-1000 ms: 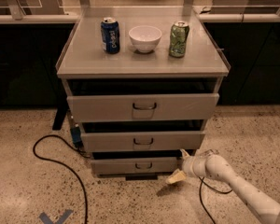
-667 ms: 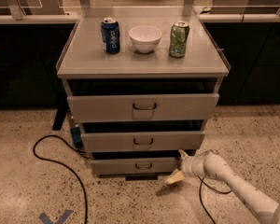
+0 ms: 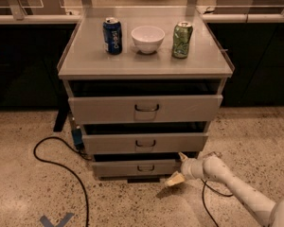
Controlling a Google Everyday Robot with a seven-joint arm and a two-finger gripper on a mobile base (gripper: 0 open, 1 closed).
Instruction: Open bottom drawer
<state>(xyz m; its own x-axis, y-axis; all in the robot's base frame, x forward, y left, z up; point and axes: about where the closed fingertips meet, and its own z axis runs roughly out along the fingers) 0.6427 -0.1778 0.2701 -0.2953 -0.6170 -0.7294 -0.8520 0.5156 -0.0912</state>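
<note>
- Three grey drawers are stacked in one cabinet; the bottom drawer [image 3: 118, 168], lowest and just above the floor, is seen standing slightly out.
- One pincer [image 3: 178, 168] is held at that drawer's right end, its two fingers spread apart, with nothing gripped.
- On the worktop [image 3: 85, 65], two cans, a blue can [image 3: 112, 36] and a green can [image 3: 182, 40], are set with one white bowl [image 3: 147, 38] between them.

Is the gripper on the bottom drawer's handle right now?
No, the gripper sits at the right end of the bottom drawer, clear of the handle at its centre.
</note>
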